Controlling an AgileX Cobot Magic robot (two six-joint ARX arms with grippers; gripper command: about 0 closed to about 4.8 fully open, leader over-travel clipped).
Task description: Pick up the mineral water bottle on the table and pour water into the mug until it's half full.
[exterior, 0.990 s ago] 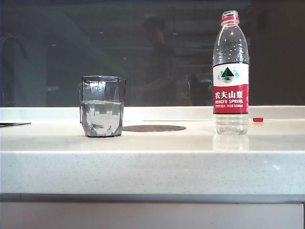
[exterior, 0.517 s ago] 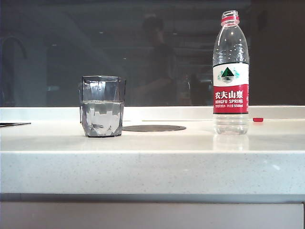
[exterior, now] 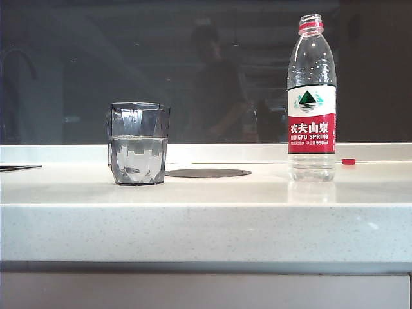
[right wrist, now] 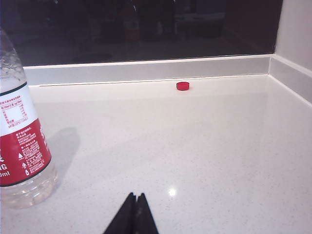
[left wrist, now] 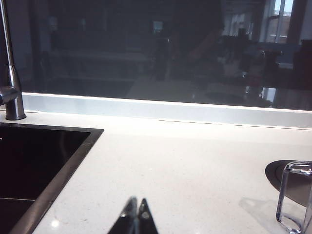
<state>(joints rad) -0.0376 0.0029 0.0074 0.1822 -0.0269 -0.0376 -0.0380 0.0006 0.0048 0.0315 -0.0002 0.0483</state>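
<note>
Fingertips of the right end effector are pressed together with nothing between them, low over the bench, and the mineral water bottle stands upright just off to one side of them, close by but not touching. Its long axis is vertical, so a sideways grasp around the labelled body suits it, and the tips would have to part first. The red cap lies well beyond, near the back ledge, and the bottle's neck is open in the exterior view.

The left end effector is likewise closed and empty, over bare bench between the dark sink and the mug, which shows only at the frame's edge, standing beside a round dark disc.

In the exterior view neither arm shows. The mug stands upright left of centre, with water already to roughly half its height; the bottle stands well apart to the right, only a little water left at its base. Judging from this, the right arm is the nearer one for the bottle, though the pouring looks essentially complete.
</note>
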